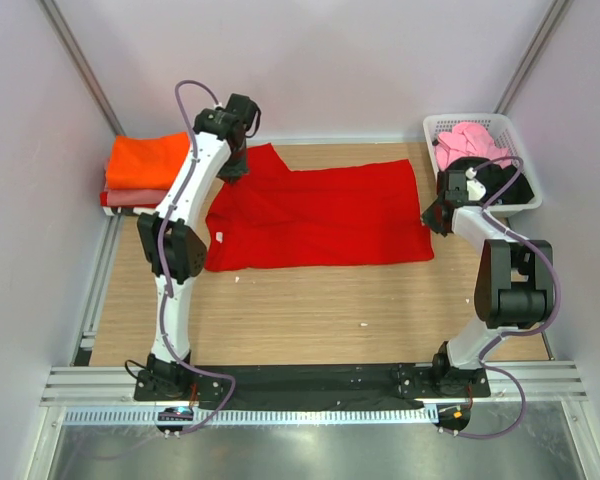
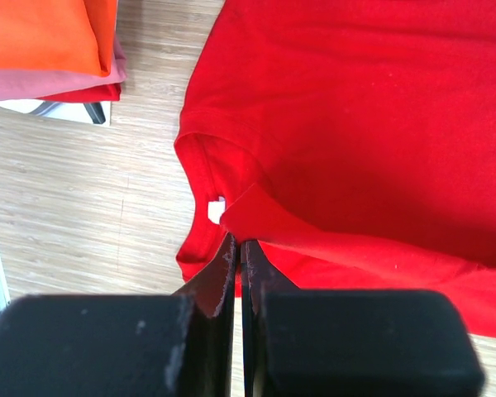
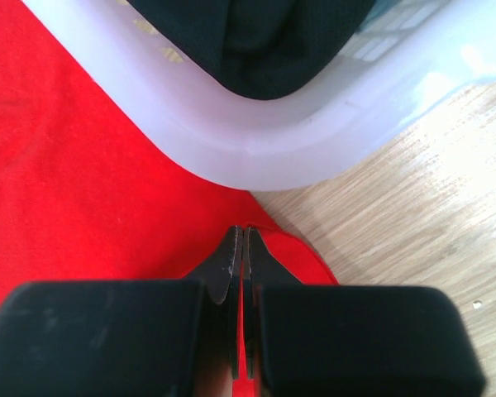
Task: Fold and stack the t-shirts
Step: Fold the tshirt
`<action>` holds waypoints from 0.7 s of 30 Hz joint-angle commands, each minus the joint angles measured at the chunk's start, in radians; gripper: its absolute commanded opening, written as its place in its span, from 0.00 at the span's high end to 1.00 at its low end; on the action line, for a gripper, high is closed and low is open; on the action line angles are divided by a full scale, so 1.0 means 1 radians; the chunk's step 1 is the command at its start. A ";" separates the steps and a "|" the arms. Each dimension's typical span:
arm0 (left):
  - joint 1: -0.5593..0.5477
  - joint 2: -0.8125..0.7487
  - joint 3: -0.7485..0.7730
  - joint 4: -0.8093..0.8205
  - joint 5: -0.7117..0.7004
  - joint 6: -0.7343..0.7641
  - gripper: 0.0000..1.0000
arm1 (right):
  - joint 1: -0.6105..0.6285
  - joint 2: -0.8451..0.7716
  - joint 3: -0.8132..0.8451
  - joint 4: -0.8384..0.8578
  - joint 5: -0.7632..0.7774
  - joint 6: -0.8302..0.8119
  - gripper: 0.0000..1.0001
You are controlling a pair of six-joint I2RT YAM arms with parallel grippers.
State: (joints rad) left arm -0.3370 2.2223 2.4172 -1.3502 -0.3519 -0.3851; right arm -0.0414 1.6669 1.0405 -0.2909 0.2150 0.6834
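Note:
The bright red t-shirt (image 1: 320,215) lies spread flat across the middle of the table. My left gripper (image 1: 237,172) is over its far left corner. In the left wrist view the jaws (image 2: 236,241) are shut on a raised fold of the red t-shirt (image 2: 355,124) beside the collar and its white label. My right gripper (image 1: 432,216) is at the shirt's right edge, next to the basket. In the right wrist view its jaws (image 3: 245,231) are shut on the hem of the red t-shirt (image 3: 83,165).
A folded stack sits at the far left, with an orange t-shirt (image 1: 148,160) on a salmon-pink one (image 1: 130,197); both show in the left wrist view (image 2: 41,33) (image 2: 50,83). The white basket (image 1: 467,118) at the far right holds a pink t-shirt (image 1: 470,140) and a black one (image 1: 500,180). Its rim (image 3: 256,157) is just beyond my right fingertips.

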 commanded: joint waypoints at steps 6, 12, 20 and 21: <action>0.032 0.016 0.017 -0.010 -0.006 -0.014 0.99 | -0.003 0.050 0.038 0.081 0.001 -0.001 0.99; 0.061 0.128 0.065 0.020 0.019 -0.026 0.89 | -0.003 0.118 0.064 0.078 -0.028 -0.011 0.99; 0.114 0.200 0.131 0.088 0.103 -0.066 0.59 | -0.003 0.091 0.102 0.052 -0.049 -0.035 0.27; 0.119 0.192 0.132 0.091 0.106 -0.069 0.52 | -0.002 0.076 0.102 0.033 -0.033 -0.036 0.20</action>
State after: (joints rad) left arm -0.2436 2.4531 2.4908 -1.3128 -0.2825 -0.4301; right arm -0.0406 1.7920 1.1072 -0.2523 0.1684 0.6601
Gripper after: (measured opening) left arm 0.429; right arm 0.765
